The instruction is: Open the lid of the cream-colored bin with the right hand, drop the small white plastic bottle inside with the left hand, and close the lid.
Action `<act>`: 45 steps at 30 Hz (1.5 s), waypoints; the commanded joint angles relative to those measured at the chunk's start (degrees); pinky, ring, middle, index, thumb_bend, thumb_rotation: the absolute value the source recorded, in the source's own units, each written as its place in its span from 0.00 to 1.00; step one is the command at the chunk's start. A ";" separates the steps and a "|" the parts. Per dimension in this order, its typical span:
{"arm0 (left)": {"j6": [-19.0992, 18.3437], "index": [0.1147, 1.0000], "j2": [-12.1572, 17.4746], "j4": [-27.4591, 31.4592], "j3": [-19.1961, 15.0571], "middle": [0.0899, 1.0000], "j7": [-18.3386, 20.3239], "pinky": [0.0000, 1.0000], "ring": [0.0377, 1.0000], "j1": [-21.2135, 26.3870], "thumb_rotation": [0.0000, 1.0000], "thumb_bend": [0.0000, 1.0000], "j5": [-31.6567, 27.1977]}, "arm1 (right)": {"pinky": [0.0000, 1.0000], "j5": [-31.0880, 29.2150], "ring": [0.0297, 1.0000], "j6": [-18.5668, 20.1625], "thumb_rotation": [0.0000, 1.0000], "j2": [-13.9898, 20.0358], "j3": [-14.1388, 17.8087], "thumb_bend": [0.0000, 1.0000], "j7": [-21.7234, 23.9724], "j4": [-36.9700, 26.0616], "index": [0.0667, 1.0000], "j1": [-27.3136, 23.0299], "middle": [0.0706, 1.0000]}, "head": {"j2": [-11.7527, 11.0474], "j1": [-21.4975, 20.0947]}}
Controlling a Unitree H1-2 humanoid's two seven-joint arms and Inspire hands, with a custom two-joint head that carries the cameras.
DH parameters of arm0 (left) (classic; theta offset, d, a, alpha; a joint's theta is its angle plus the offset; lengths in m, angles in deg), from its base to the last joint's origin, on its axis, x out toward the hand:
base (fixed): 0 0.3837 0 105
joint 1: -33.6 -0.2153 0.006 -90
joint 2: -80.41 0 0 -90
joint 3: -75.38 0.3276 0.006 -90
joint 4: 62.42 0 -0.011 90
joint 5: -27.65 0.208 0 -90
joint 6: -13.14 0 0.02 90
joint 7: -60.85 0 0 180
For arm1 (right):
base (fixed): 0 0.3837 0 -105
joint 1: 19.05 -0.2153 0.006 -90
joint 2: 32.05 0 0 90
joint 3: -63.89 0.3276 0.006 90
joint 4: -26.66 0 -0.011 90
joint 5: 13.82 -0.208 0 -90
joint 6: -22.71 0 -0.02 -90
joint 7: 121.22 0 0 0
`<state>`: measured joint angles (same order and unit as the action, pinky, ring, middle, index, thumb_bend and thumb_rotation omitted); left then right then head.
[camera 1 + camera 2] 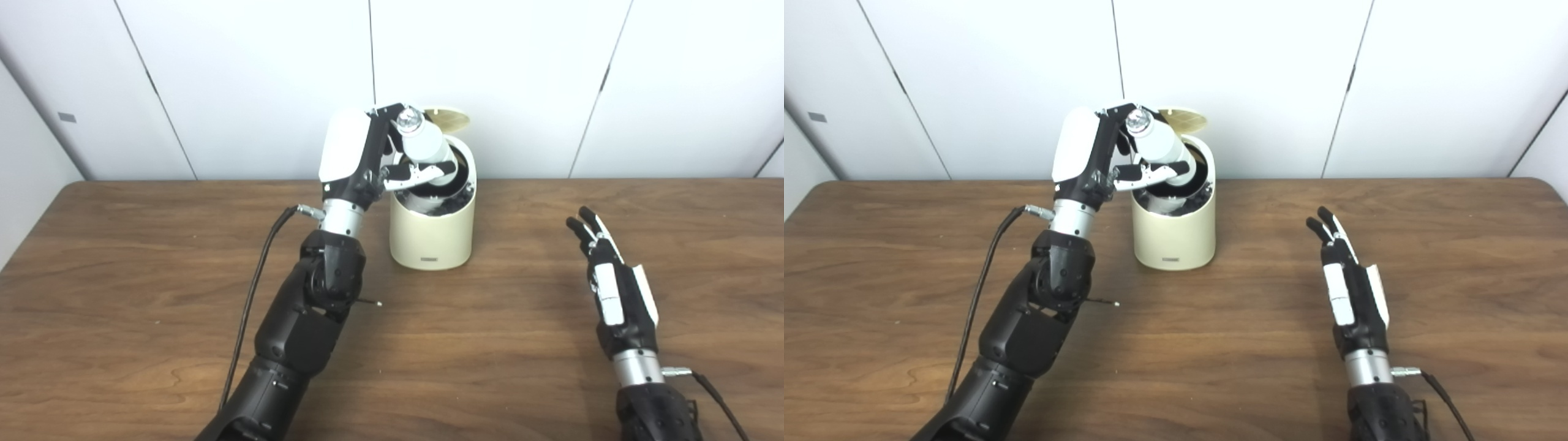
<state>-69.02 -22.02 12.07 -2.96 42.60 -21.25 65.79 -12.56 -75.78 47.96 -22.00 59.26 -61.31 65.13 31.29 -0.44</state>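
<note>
nearest the camera, two black forearms are seen coming in from the bottom edge over a brown wood-grain desk (490, 367).

the small white plastic bottle (424, 147) is held tilted above the open mouth of the cream-colored bin (435, 236), its shiny capped end raised up and to the left and its lower end dipping just inside the rim. it is gripped by the left robot hand (367, 159), whose fingers (409, 174) are closed around the bottle's body; the white back shell of that hand is turned toward the left wall. the bin is stood upright on the desk, toward the back edge and near the middle, with a small label low on its front. its round lid (449, 119) is flipped up behind the opening, its pale underside partly seen past the bottle. the inside of the bin looks dark, with a white inner ring.

the right robot hand (1350, 288) is set well apart from the bin, on the right side of the desk, low over the surface. nothing is held in it: its fingers (1326, 223) are stretched out and slightly spread, pointing away from the camera.

a black cable (251, 306) is run along the left forearm, down from the wrist. white wall panels (257, 79) are seen behind the desk.
</note>
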 commanded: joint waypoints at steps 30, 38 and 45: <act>-8.94 0.51 2.37 4.17 3.36 0.57 0.93 0.54 0.57 2.52 0.08 0.79 10.07 | 1.00 -2.99 0.97 -1.11 0.97 0.05 -0.23 0.65 0.57 1.99 0.93 1.44 0.88 | 1.00 1.38; -8.96 0.58 3.73 5.62 4.37 0.62 4.17 0.62 0.64 2.15 0.17 1.00 9.21 | 1.00 -2.65 0.95 -0.34 0.99 0.00 -0.22 0.66 0.12 1.61 0.92 1.28 0.87 | 1.15 1.37; -7.54 0.59 4.59 6.06 5.05 0.62 7.09 0.59 0.63 2.29 0.24 1.00 7.40 | 1.00 -2.83 0.96 -0.06 0.98 0.08 -0.03 0.67 0.14 1.70 0.92 1.46 0.86 | 1.17 1.35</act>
<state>-77.92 -17.99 16.02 2.03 49.35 -21.61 73.72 -14.89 -75.54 48.42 -21.98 59.33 -61.23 65.18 32.34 0.88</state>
